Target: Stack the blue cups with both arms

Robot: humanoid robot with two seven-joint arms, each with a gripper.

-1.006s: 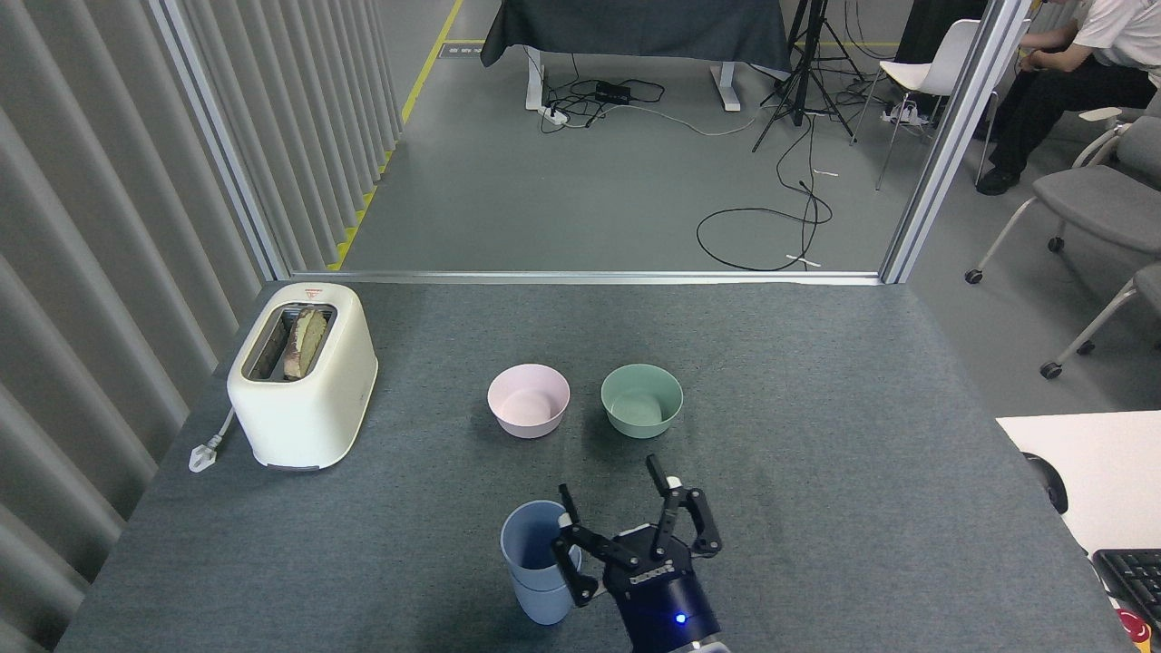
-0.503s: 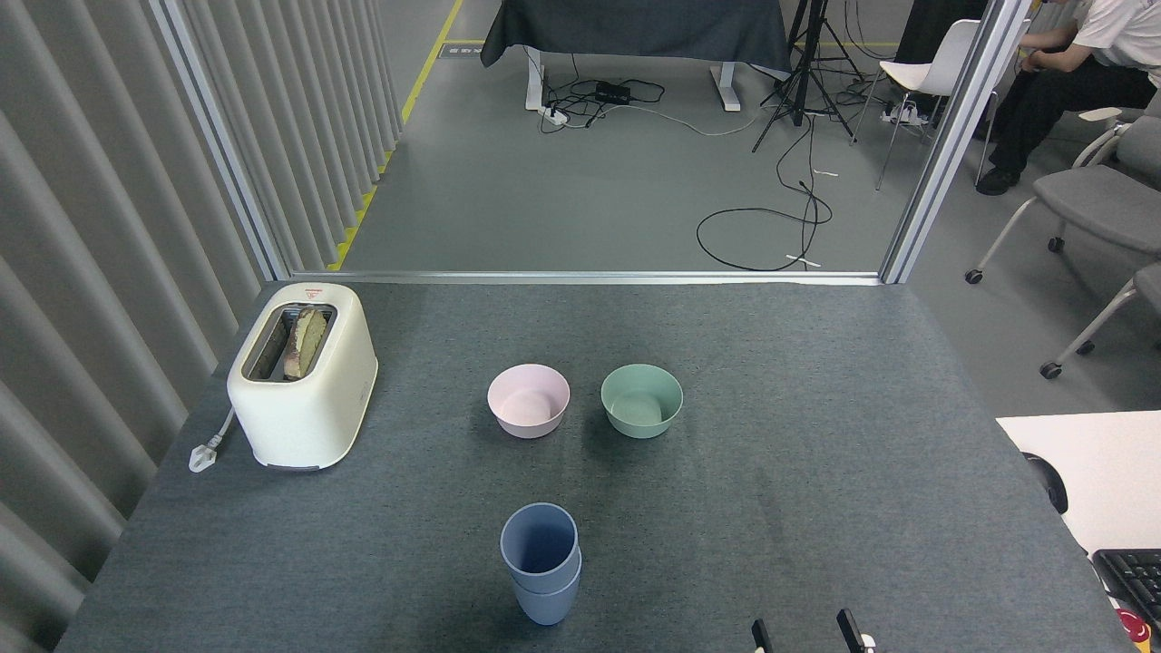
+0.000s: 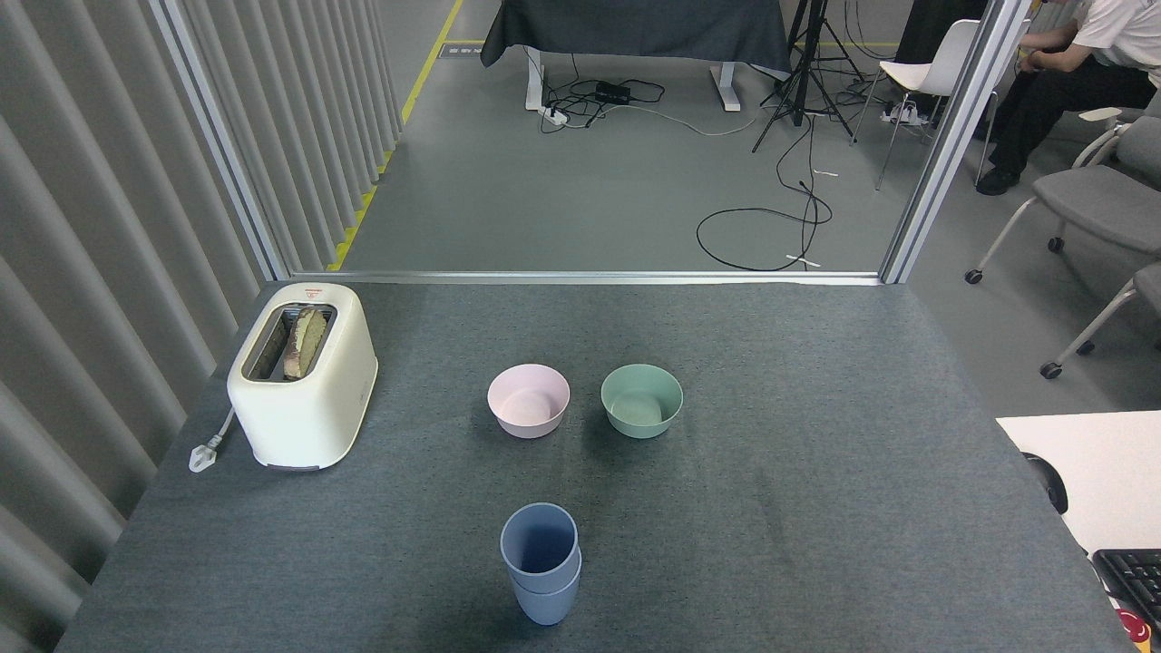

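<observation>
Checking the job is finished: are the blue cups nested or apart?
Nested. One of the blue cups sits upright inside the other, with two rims showing, one above the other.

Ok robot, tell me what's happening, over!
Both grippers out of view. Blue cups stacked, upright on table. Nothing in the way.

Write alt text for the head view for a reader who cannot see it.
Two blue cups stand nested as one stack at the near edge of a grey table. Behind them sit a pink bowl and a green bowl, with a cream toaster far left; no robot arm shows.
</observation>
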